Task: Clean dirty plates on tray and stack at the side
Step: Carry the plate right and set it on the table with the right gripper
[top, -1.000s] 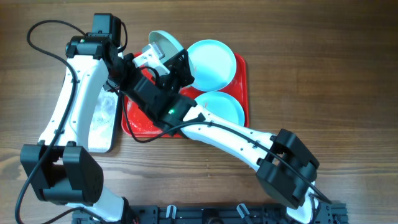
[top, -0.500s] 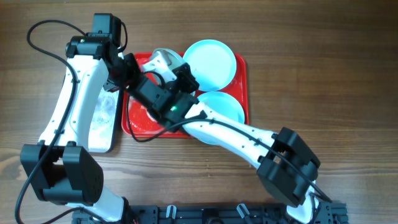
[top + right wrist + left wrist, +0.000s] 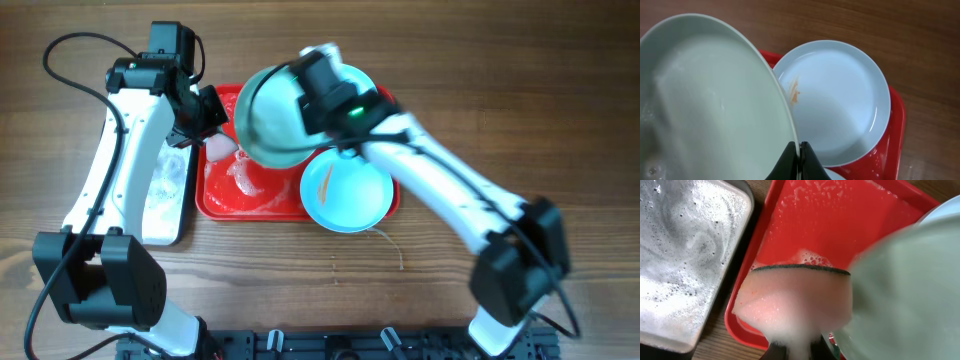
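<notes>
My right gripper (image 3: 303, 88) (image 3: 799, 150) is shut on the rim of one pale turquoise plate (image 3: 272, 118) (image 3: 710, 100) and holds it tilted above the red tray (image 3: 225, 205) (image 3: 890, 150). A second plate (image 3: 347, 192) (image 3: 835, 100) with a brownish streak lies at the tray's front right. A third plate (image 3: 370, 85) is mostly hidden under my right arm. My left gripper (image 3: 212, 128) (image 3: 795, 349) is shut on a foamy sponge (image 3: 220, 147) (image 3: 795, 300) over the tray's left part, just left of the held plate (image 3: 905, 290).
A black-rimmed silver metal tray (image 3: 165, 195) (image 3: 685, 255) with soapy water lies left of the red tray. Foam (image 3: 245, 180) sits on the red tray's floor. Bare wooden table lies to the right and behind.
My right arm has swung down and to the right, turning the plate. The streaked plate has come into full view. The left gripper has hardly moved.
</notes>
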Robot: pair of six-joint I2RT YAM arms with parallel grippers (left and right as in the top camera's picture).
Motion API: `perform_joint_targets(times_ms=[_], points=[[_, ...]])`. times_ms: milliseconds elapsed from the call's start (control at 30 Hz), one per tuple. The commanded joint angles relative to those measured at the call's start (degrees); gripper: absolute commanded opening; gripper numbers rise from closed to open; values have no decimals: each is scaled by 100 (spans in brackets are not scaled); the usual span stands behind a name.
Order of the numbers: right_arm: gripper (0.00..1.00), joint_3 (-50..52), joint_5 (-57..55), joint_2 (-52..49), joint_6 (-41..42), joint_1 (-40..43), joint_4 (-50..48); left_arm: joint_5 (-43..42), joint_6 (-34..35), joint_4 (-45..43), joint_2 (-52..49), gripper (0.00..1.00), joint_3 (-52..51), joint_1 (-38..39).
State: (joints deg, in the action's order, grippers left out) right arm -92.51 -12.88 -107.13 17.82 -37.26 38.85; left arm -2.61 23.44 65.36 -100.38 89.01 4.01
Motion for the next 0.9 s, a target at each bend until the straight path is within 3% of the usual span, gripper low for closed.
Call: perform_joint_targets(times_ms=[0, 133, 267, 567, 867], points=[[4, -85, 2306, 514, 164, 920, 240, 96, 103, 11, 17, 6, 101, -17], [4, -85, 3593, 527, -17, 1952, 525, 74, 105, 20, 17, 6, 101, -17], [4, -85, 3816, 527, -114, 2940, 688, 76, 103, 44, 17, 6, 101, -17], [4, -74, 2549, 525, 415, 4907, 861, 76, 105, 35, 17, 6, 101, -17], [4, 466, 1858, 525, 833, 6039, 758, 76, 146, -2, 17, 6, 101, -15]])
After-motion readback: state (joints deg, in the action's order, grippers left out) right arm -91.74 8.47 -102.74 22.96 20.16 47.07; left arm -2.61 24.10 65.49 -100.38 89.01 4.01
